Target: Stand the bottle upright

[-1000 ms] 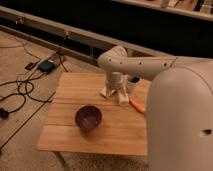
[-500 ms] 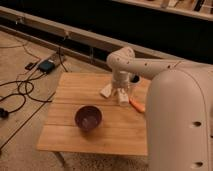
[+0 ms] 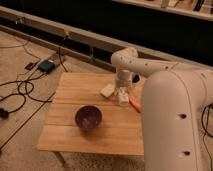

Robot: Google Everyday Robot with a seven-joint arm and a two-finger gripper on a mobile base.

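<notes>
Where the smooth white arm (image 3: 150,67) bends down from its rounded shoulder joint, the gripper (image 3: 123,93) hangs over the worktop (image 3: 75,87) close to the right edge and nearer the far edge than the near one. The worktop is a square of pale wood laid in long planks with visible seams and a matte grain.

The bottle (image 3: 123,99) shows as a small whitish plastic form directly under the gripper, and the two seem to touch. Whether the gripper has a hold on it or merely rests against it cannot be told, nor can it be told whether the bottle stands straight or leans.

Just to the left of the bottle lies a flat white rectangular block (image 3: 107,90), turned at an angle to the planks. To the bottle's right a small orange tapered object (image 3: 135,103) lies by the right edge, partly behind the bulky glossy casing of the robot in the foreground. A round purple bowl (image 3: 89,118), dark inside, sits toward the middle of the near half, well apart from the rest.

Compared with half a second ago, the arm's upper joint sits a little further toward the right edge, and the gripper has also moved a little to the right and lower. The bowl, block and orange object lie where they did.
</notes>
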